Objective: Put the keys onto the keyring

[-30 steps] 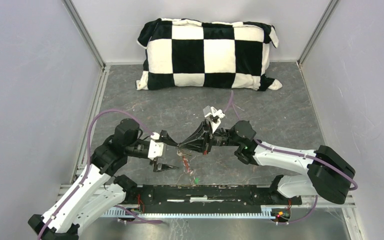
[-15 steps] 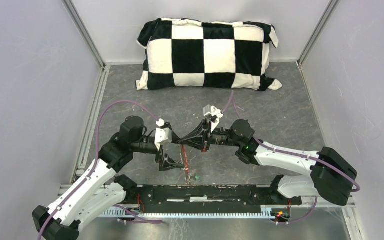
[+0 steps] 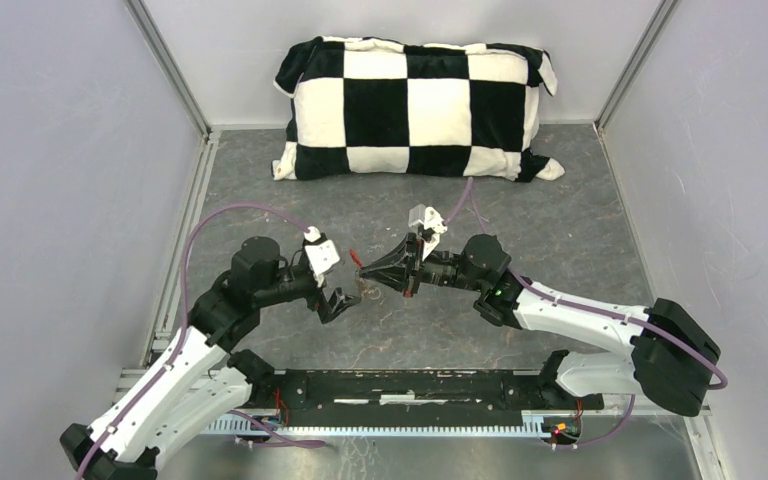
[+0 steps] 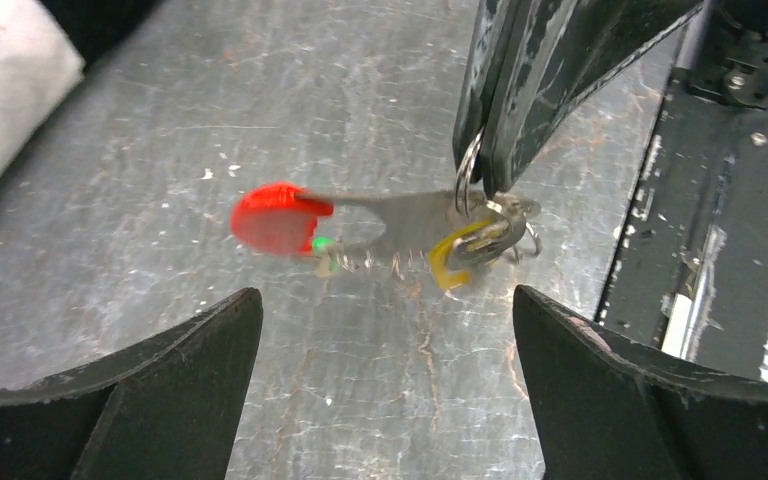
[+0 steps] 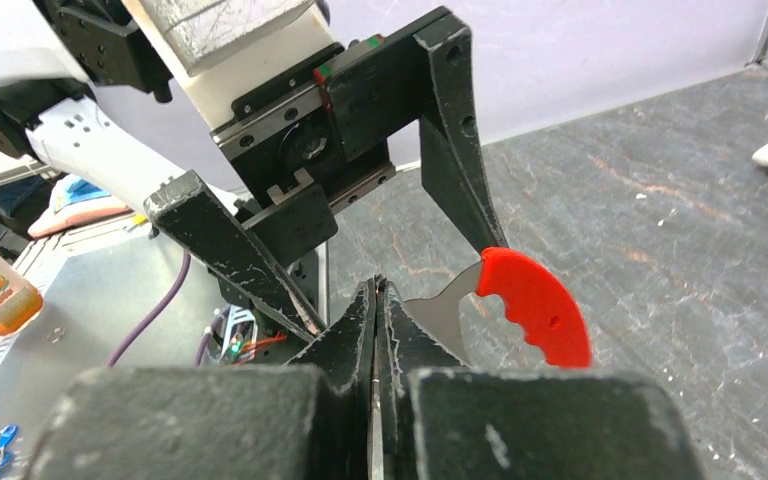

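Two arms meet in the middle of the top view. The right gripper (image 3: 363,268) is pinched shut on the keyring (image 3: 367,291). The left gripper (image 3: 340,302) sits just lower left of it. A checkered pillow (image 3: 415,105) lies at the top.

Left wrist view: the left fingers (image 4: 140,400) are spread wide at the bottom. The keyring hangs upper right, its red tag (image 4: 275,217) pointing left, with a bit of green key (image 4: 320,243) and a yellow key (image 4: 455,258) below.

Right wrist view: squeezed fingers (image 5: 345,345) bottom middle, red tag to the right.
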`<state>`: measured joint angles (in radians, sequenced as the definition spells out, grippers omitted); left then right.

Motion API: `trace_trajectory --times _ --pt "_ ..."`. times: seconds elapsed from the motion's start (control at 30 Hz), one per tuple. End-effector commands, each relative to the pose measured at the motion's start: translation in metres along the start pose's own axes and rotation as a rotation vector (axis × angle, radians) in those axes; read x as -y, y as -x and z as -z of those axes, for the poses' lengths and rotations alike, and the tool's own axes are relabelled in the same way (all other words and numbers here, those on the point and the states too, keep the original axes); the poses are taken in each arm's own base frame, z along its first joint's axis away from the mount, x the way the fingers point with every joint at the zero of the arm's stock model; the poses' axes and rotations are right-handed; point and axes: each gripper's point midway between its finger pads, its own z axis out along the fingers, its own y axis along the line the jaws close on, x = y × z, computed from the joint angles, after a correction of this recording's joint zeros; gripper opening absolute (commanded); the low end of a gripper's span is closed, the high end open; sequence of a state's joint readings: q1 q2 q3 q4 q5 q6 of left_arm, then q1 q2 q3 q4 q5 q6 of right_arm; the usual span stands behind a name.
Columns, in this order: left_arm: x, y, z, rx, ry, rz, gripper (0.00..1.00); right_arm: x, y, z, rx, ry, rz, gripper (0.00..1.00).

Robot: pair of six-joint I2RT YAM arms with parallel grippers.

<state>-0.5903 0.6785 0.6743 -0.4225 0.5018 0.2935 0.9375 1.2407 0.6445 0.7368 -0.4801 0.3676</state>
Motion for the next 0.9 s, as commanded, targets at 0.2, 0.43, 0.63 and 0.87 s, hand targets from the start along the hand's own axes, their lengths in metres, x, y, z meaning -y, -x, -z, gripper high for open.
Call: trace_trajectory --times 0.2,0.43,0.63,0.87 --pt "0.019 0.022 0.016 0.110 -0.043 0.013 1.00 -0.006 0.058 -0.011 0.138 0.006 0.085 0.00" --pt "0.061 0.028 0.008 0.195 -0.294 0.153 1.00 -0.007 0.060 -0.013 0.151 0.008 0.069 0.00" --pt "0.055 0.037 0.001 0.212 -0.292 0.157 1.00 -0.007 0.059 -0.013 0.159 -0.003 0.067 0.00" --pt "0.040 0.024 -0.009 0.186 -0.227 0.067 0.95 -0.007 0.058 -0.013 0.162 -0.005 0.061 0.00"
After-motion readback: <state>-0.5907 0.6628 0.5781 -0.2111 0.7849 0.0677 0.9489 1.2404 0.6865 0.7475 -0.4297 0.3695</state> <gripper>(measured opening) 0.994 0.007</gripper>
